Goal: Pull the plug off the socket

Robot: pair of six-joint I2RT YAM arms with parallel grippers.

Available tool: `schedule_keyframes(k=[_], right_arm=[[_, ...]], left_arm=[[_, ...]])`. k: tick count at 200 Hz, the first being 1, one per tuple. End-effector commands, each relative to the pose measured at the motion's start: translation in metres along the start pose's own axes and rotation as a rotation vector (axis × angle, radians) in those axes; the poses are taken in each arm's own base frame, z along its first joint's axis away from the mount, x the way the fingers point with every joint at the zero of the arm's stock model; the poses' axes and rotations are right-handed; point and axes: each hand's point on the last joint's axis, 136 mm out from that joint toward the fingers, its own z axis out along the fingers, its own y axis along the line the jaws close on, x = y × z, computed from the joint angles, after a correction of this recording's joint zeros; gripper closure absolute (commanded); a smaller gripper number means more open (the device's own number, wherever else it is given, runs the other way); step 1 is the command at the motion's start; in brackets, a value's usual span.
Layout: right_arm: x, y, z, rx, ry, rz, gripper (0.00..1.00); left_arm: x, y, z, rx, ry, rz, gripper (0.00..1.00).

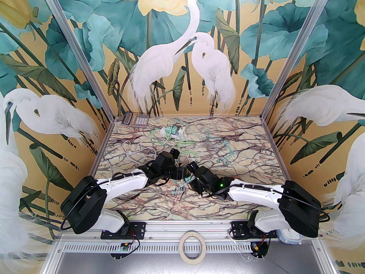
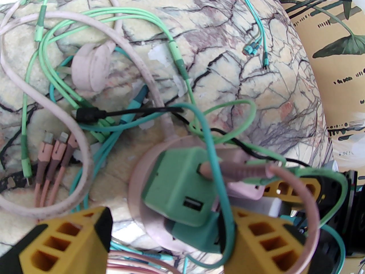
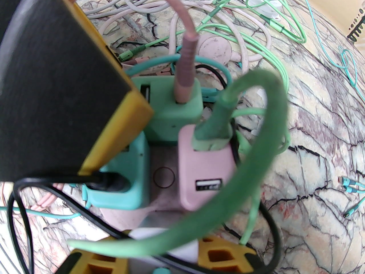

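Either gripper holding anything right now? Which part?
The right gripper appears clamped on the white charger plug in the pink socket. The left gripper is open, fingers straddling the green plug with a gap showing; it holds nothing.

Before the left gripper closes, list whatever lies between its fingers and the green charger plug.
A teal cable loops over the green charger plug seated in the pink socket and across one finger of the open left gripper. A pink cable juts from the plug's port toward that finger. On the other side nothing visible intervenes.
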Motion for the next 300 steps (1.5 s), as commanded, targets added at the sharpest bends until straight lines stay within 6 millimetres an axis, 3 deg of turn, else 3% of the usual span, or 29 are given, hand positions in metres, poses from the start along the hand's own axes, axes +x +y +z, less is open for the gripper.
schedule_keyframes(k=[1, 26, 96, 144, 176, 259, 300], right_arm=[[-0.017, 0.001, -0.005, 0.015, -0.061, -0.012, 0.79], [-0.014, -0.001, -0.001, 0.026, -0.047, -0.020, 0.79], [-0.012, 0.008, 0.004, 0.111, -0.029, -0.123, 0.81], [-0.027, 0.003, -0.015, -0.010, -0.130, 0.045, 0.82], [-0.034, 0.000, -0.025, -0.031, -0.160, 0.052, 0.82], [-0.019, 0.013, -0.001, 0.174, -0.044, -0.185, 0.83], [-0.026, 0.014, -0.007, 0.138, -0.094, -0.127, 0.83]], left_arm=[[0.024, 0.007, 0.002, -0.030, 0.095, 0.018, 0.33], [0.025, -0.001, -0.003, 0.017, 0.091, 0.021, 0.32], [0.044, 0.016, 0.016, -0.091, 0.154, 0.030, 0.35], [0.045, 0.020, 0.017, -0.108, 0.163, 0.033, 0.35], [0.045, 0.019, 0.018, -0.112, 0.162, 0.039, 0.35], [0.048, 0.017, 0.021, -0.115, 0.173, 0.045, 0.35], [0.050, 0.018, 0.023, -0.126, 0.182, 0.054, 0.35]])
